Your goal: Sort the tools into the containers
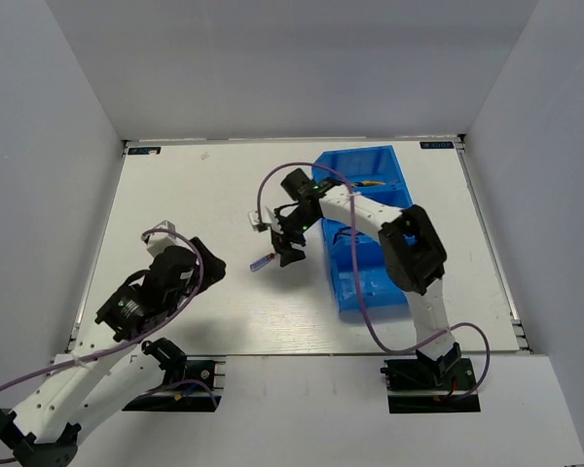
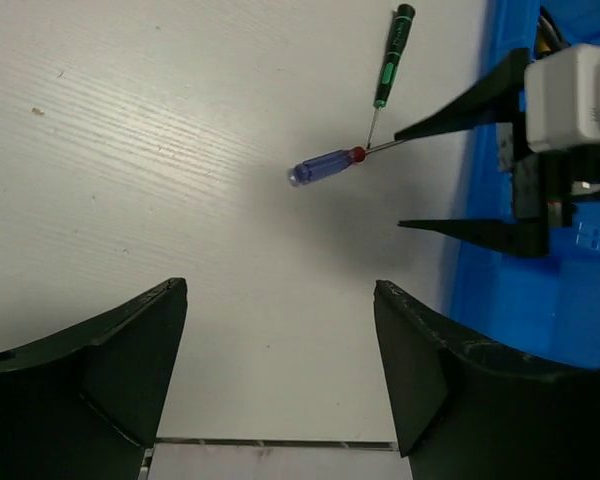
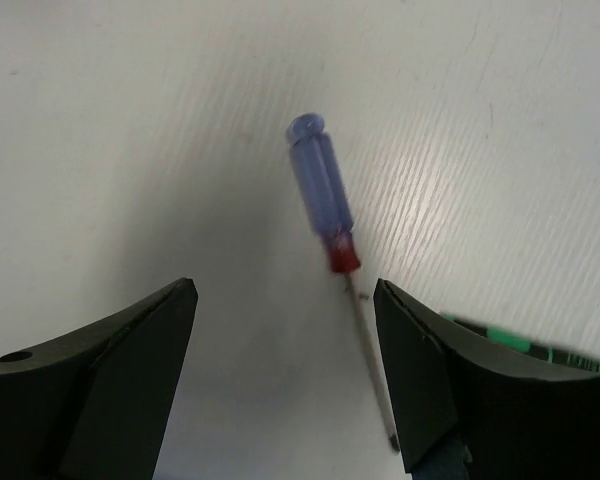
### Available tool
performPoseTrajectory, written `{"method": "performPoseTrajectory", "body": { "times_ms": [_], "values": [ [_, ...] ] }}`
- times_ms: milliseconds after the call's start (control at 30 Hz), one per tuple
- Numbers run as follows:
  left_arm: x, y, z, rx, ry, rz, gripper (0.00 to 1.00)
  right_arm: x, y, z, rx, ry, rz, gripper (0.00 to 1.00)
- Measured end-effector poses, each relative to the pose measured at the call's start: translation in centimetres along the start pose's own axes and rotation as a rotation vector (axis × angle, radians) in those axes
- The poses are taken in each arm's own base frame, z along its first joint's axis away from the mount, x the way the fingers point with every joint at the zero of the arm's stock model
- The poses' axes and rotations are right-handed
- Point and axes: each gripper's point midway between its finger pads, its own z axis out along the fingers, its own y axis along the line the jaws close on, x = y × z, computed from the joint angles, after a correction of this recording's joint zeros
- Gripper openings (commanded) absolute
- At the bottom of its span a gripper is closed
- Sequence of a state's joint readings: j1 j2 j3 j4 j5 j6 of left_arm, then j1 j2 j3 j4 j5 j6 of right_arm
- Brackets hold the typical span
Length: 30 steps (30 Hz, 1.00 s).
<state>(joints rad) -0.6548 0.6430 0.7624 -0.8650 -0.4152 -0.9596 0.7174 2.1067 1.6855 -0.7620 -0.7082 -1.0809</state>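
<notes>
A blue-handled screwdriver (image 3: 320,195) with a red collar lies on the white table, left of the blue bin (image 1: 375,292). My right gripper (image 3: 285,290) hangs open over it. The metal shaft runs between the jaws, close to the right finger (image 3: 430,380). In the left wrist view the same screwdriver (image 2: 325,165) lies with a green-handled screwdriver's tip by its red collar, and the right gripper (image 2: 405,180) straddles the blue one's shaft. My left gripper (image 2: 280,290) is open and empty, high at the near left, well short of both tools.
The bin has three compartments in a row; something yellow (image 1: 368,183) shows in the far one. The right arm (image 1: 409,253) stretches across the bin's middle. Grey walls enclose the table on three sides.
</notes>
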Motion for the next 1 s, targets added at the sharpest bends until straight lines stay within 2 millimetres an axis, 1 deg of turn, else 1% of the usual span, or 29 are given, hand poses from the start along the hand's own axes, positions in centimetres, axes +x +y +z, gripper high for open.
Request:
{"method": "performPoseTrajectory", "body": {
  "times_ms": [33,100,233,267,333,367,400,433,567,600,633,733,767,833,867,933,1000],
  "values": [
    [0.0,0.3,-0.3,-0.004,0.0,-0.004,0.86,0.0,-0.5,1.1,0.002,0.006,-0.018,0.78],
    [0.4,0.9,-0.4,-0.025,0.011,-0.004,0.86,0.1,-1.1,2.6,0.007,0.022,-0.042,0.78],
    [0.9,1.7,-0.5,-0.058,0.035,0.004,0.86,0.0,-2.6,4.8,0.025,0.047,-0.078,0.76],
    [1.0,1.8,-0.5,-0.06,0.036,0.004,0.86,-0.1,-3.0,5.2,0.032,0.05,-0.088,0.71],
    [1.0,1.8,-0.5,-0.062,0.038,0.006,0.86,0.0,-3.3,6.0,0.037,0.064,-0.101,0.64],
    [1.0,1.8,-0.5,-0.064,0.04,0.007,0.86,0.1,-3.3,6.3,0.036,0.071,-0.105,0.55],
    [1.1,1.9,-0.4,-0.068,0.042,0.009,0.86,0.3,-3.2,6.6,0.034,0.079,-0.112,0.5],
    [1.1,1.9,-0.3,-0.072,0.045,0.012,0.86,0.5,-3.1,6.8,0.028,0.085,-0.111,0.38],
    [1.4,1.9,0.2,-0.094,0.06,0.032,0.86,0.6,-2.7,7.0,0.01,0.092,-0.128,0.19],
    [1.4,1.8,0.3,-0.097,0.062,0.035,0.86,0.7,-2.6,7.0,0.006,0.095,-0.135,0.11],
    [1.4,1.7,0.5,-0.097,0.063,0.037,0.86,0.7,-2.6,7.0,0.003,0.094,-0.138,0.08],
    [1.4,1.5,0.8,-0.102,0.066,0.045,0.86,0.8,-2.1,6.6,-0.011,0.102,-0.125,0.0],
    [1.4,1.4,0.9,-0.101,0.065,0.045,0.86,0.9,-1.6,6.2,-0.027,0.109,-0.095,0.0],
    [1.3,1.0,1.2,-0.097,0.061,0.046,0.87,0.1,-0.6,5.2,-0.06,0.098,-0.037,0.0],
    [1.2,0.9,1.5,-0.096,0.058,0.048,0.87,-0.8,-0.4,4.3,-0.067,0.083,-0.019,0.0],
    [1.2,0.5,2.1,-0.1,0.055,0.054,0.87,-3.3,-0.4,1.8,-0.047,0.046,-0.016,0.0],
    [1.3,0.1,3.0,-0.106,0.056,0.062,0.87,-6.6,0.7,-2.0,-0.016,0.001,-0.033,0.0]
  ]
}}
